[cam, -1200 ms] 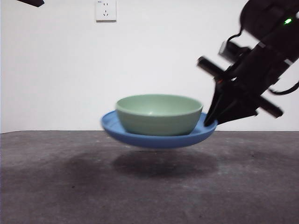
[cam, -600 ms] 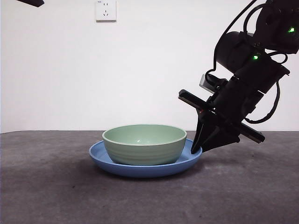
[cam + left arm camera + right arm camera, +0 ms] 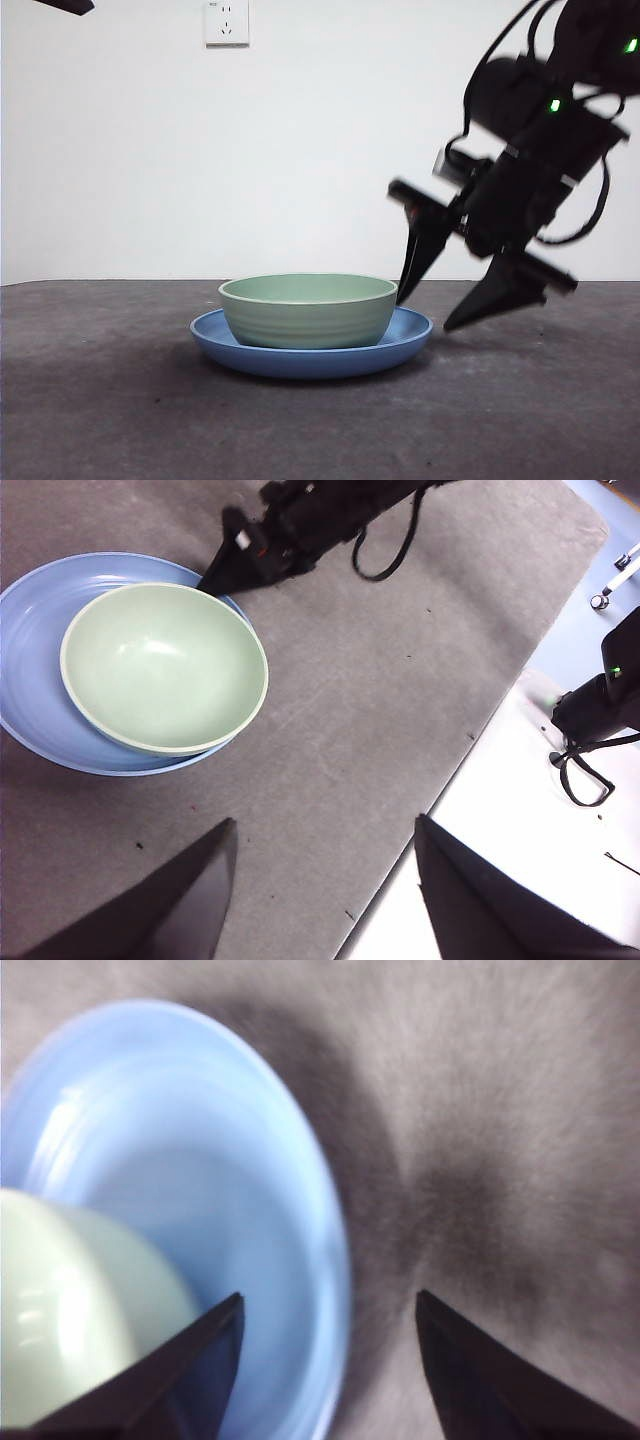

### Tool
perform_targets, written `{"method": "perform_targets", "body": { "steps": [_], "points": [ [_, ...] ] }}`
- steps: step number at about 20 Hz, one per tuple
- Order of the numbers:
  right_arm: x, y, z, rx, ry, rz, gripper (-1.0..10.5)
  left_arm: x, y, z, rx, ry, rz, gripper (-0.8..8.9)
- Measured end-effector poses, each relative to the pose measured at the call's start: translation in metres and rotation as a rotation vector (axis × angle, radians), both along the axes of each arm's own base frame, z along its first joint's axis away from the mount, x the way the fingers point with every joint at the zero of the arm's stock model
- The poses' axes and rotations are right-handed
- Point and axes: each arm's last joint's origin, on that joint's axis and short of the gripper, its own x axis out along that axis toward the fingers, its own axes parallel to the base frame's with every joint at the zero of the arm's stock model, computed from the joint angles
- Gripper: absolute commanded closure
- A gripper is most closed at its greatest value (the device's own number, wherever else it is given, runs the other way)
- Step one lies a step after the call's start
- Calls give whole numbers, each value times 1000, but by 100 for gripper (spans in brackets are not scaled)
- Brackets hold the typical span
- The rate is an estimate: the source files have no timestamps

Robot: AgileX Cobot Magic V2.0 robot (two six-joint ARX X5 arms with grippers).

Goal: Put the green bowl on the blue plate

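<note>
So the grey table is bare up front, just a matte, speckled surface. Sitting on it in the middle is the blue plate, flat on the table, and the green bowl stands upright inside it. From the left wrist view the bowl isn't centred; it sits shoved toward one side of the plate, so a wide crescent of blue shows on the other side. The bowl is empty, only a pale glossy inside.

Just right of the plate is the right gripper, coming down at a slant from the top right corner on a big dark arm with green lights. Its jaws are spread apart: one tip hangs over the plate's right rim close to the bowl's side, the other is outside the plate just above the table. It grips nothing. The right wrist view backs this up, with the plate rim running between the two jaws and the bowl off to the side.

The left gripper is up high over the table's edge, jaws wide apart and empty, well away from the dishes.

Farthest back there's a white wall with a wall socket up top.
</note>
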Motion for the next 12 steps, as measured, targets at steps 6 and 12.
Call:
{"method": "perform_targets", "body": {
  "steps": [6, 12],
  "points": [
    [-43, -21, 76, -38, -159, 22, 662, 0, 0, 0, 1, 1, 0, 533],
    [-123, -42, 132, -95, -291, 192, 663, 0, 0, 0, 1, 1, 0, 533]
  ]
}}
